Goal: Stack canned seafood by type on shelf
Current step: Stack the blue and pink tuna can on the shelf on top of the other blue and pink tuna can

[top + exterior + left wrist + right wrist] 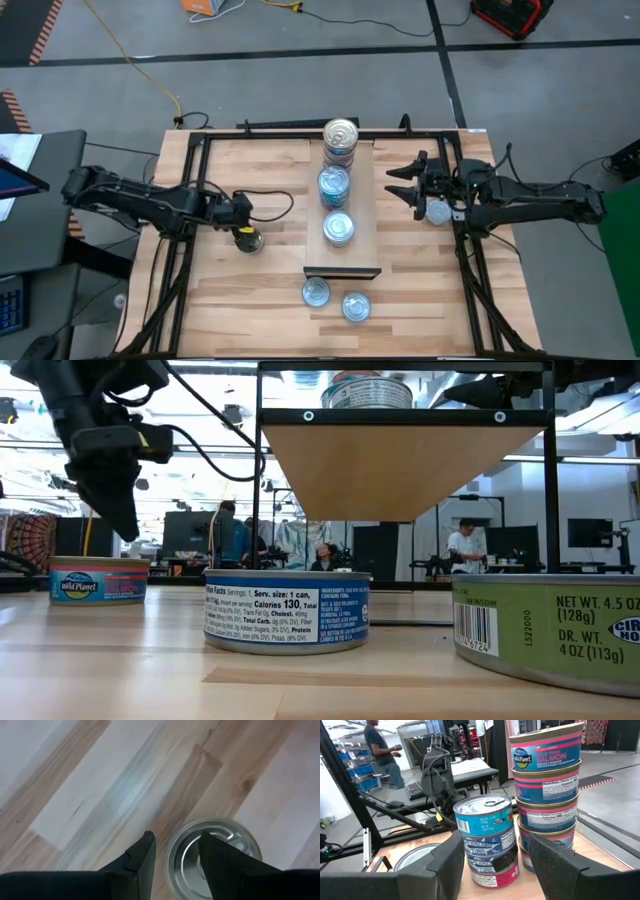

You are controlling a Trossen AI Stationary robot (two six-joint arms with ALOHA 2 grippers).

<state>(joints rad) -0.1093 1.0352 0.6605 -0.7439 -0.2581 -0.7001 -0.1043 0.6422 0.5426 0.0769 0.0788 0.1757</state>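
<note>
The shelf [362,215] runs down the table's middle and carries a tall stack of pink-labelled tins [340,135] at its far end, a shorter blue-topped stack [333,185] and a single tin [338,228]. The right wrist view shows the tall stack [547,795] and the shorter stack [487,840]. My left gripper [243,232] hangs open, pointing steeply down, just above a silver-topped tin [220,845] standing on the table left of the shelf. One finger is over the tin's top, the other beside it. The low view shows a gap between my left gripper [118,525] and this tin [98,580]. My right gripper [405,185] waits open and level, right of the shelf.
Two blue-topped tins [316,292] [356,306] stand on the table in front of the shelf's near end. Another tin [437,212] sits under my right arm. A dark frame [200,150] borders the table. People stand in the room beyond.
</note>
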